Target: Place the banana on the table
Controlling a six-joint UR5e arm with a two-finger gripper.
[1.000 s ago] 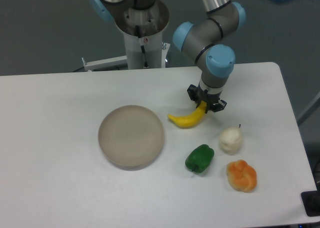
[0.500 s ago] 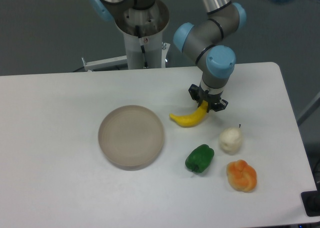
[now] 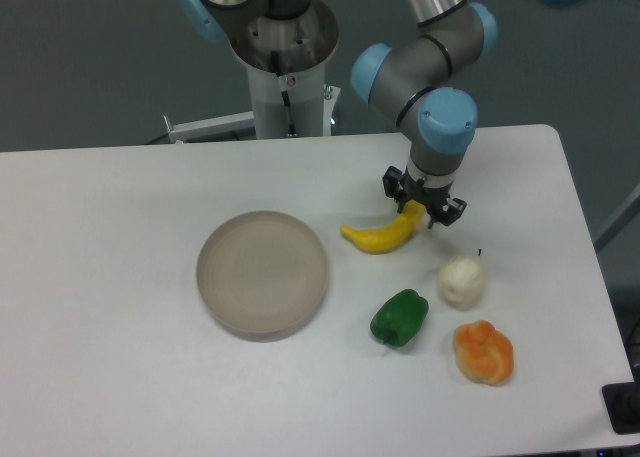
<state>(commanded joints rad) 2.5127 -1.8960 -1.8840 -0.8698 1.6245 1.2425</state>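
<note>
Shifted slightly rightward against the earlier frames: gripper and banana together, with the fruit's left tip now a little further from the plate.

Nearest the camera: lumpy orange fruit [image 3: 484, 352], lying on the table [image 3: 110, 277] toward the right front.

Next: green pepper [image 3: 399, 317], just left of the orange fruit and apart from it, resting on the tabletop.

Next: white pear-shaped fruit [image 3: 461, 280] with a thin dark stem, standing above the orange fruit and to the right of the pepper, touching neither.

Middle left: round beige plate [image 3: 262, 273], flat on the table, nothing on it, well apart from the fruits at right.

Middle right: banana [image 3: 383, 234], bright yellow and curved, lying between the plate and the white fruit, clear of both. Its left tip points toward the plate; its right end rises into the gripper. Whether its underside touches the tabletop cannot be told from this view.

Behind it: gripper [image 3: 423, 209], black, pointing downward, its fingers opening around the banana's right end.

Above that: arm [image 3: 432, 72], grey segments with blue joint caps, reaching down from the upper edge of the view.

Farthest: robot base column [image 3: 280, 62], white and grey, mounted behind the rear edge of the table.
</note>
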